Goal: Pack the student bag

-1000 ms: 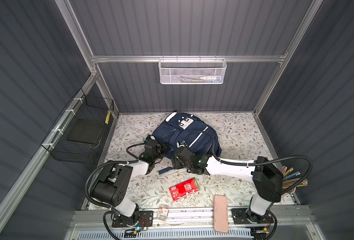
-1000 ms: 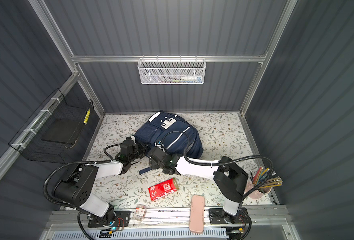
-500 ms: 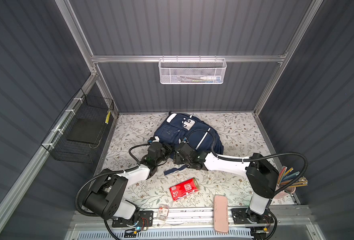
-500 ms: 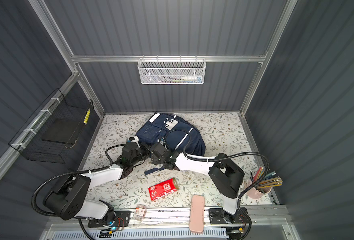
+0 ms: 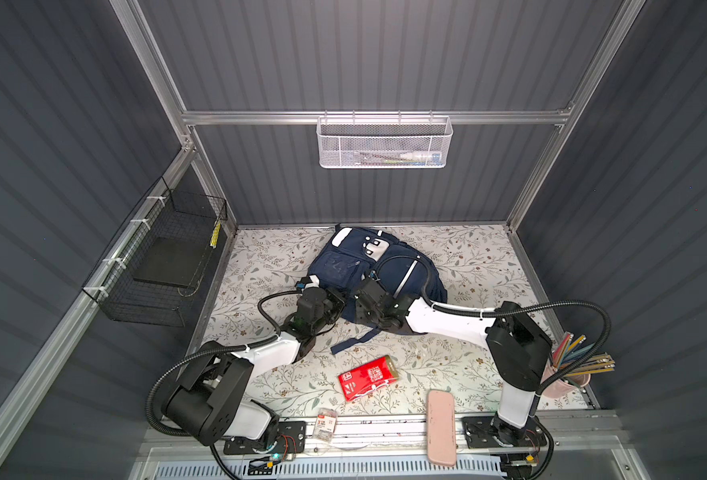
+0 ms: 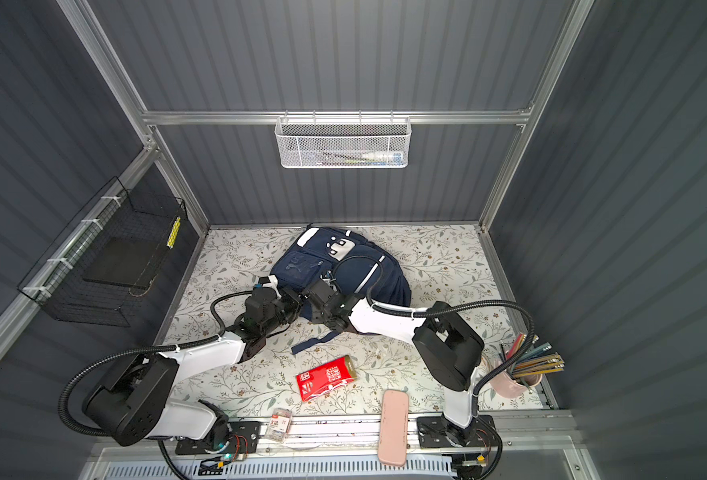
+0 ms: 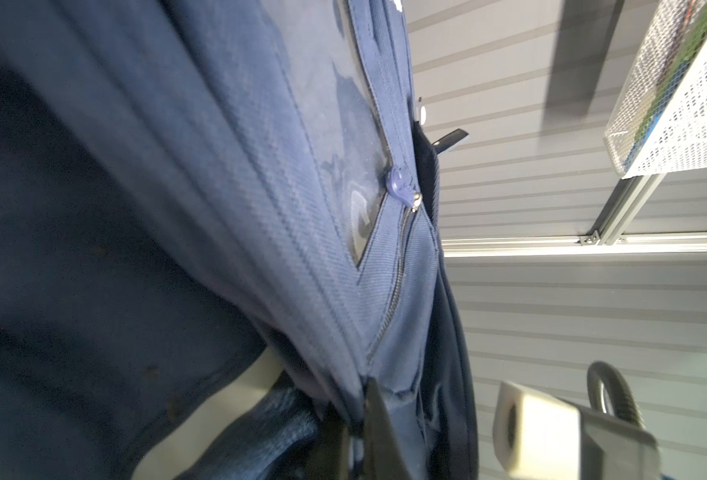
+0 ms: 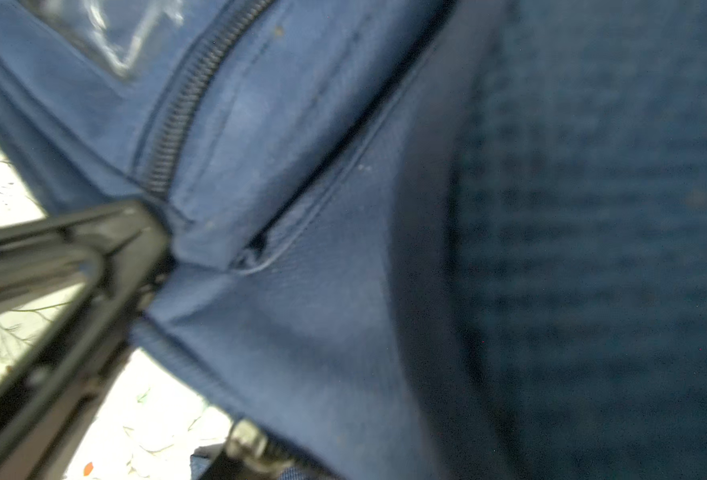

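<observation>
The student bag, navy with white stripes, lies at the back middle of the floral floor. My left gripper is shut on a fold of the bag's fabric at its near left edge. Its black fingers show in the right wrist view, pinching the fabric just below a closed zip. My right gripper presses against the bag's near edge, right beside the left one. Its fingertips are hidden by fabric.
A loose bag strap trails toward the front. A red carton, a pink case, a small packet and a pink cup of pencils sit near the front. A white mesh basket and a black wire basket hang on the walls.
My left gripper has moved right with the fabric in it, toward the right gripper. My right gripper has moved back, up against the bag's near edge.
</observation>
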`<control>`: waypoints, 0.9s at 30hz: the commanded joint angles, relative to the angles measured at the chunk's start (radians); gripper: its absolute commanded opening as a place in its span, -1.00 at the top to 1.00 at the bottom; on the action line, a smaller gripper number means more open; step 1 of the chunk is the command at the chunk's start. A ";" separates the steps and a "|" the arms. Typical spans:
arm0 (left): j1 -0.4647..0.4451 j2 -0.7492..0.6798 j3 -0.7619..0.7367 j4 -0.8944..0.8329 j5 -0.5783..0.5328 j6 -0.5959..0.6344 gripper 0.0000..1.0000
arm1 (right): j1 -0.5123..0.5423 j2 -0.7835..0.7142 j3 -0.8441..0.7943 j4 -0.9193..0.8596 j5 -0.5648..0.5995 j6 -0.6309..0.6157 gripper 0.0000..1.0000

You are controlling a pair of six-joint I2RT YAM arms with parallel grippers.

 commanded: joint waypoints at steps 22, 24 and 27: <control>-0.045 -0.012 0.038 -0.062 0.114 0.064 1.00 | -0.014 -0.207 -0.126 -0.047 -0.030 -0.030 -0.06; -0.045 -0.009 0.041 -0.058 0.113 0.062 1.00 | -0.003 -0.226 -0.137 -0.044 0.003 0.002 -0.13; -0.046 0.004 0.049 -0.053 0.121 0.057 1.00 | 0.000 -0.209 -0.142 0.053 -0.056 0.012 -0.05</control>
